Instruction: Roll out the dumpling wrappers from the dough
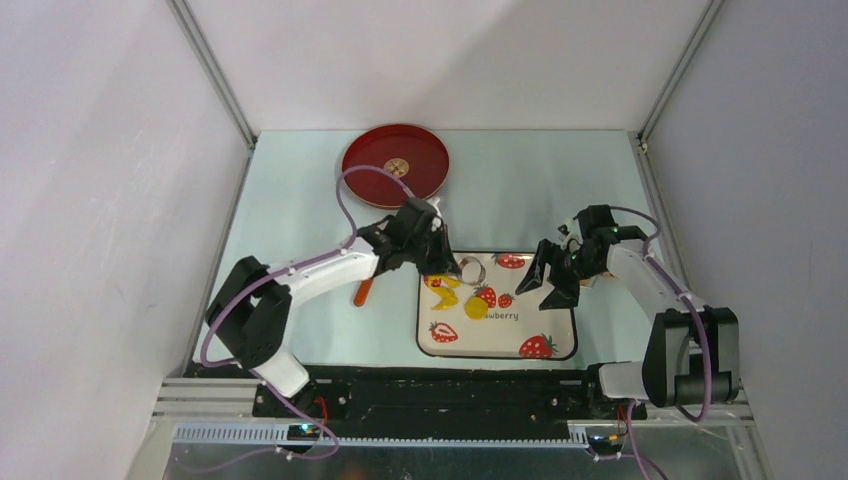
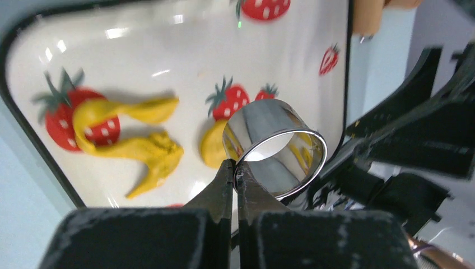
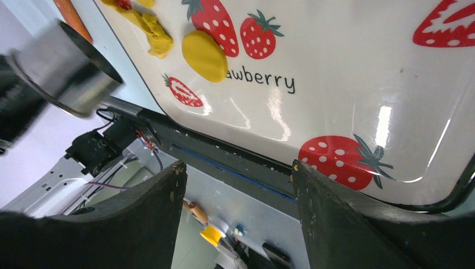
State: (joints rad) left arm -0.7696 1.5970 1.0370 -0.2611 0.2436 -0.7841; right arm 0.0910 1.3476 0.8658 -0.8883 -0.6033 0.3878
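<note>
the dumpling wrapper [image 1: 475,307] is a thin, soft yellow disc lying flat on the left half of the strawberry tray [image 1: 497,357]. it will likely crease or tear, so slide under an edge rather than pinching its middle. the irregular dough scrap [image 1: 443,290] lies just left of it. your left gripper [image 2: 235,168] pinches the wall of the metal ring cutter [image 2: 274,145], raised near the disc. your right gripper [image 3: 235,168] hangs spread and empty over the tray's right side.

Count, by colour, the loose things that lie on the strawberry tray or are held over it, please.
Yellow: 2 (irregular dough scrap, round wrapper)
Silver: 1 (metal ring, pinched by the left hand above the tray)
Total: 3
</note>
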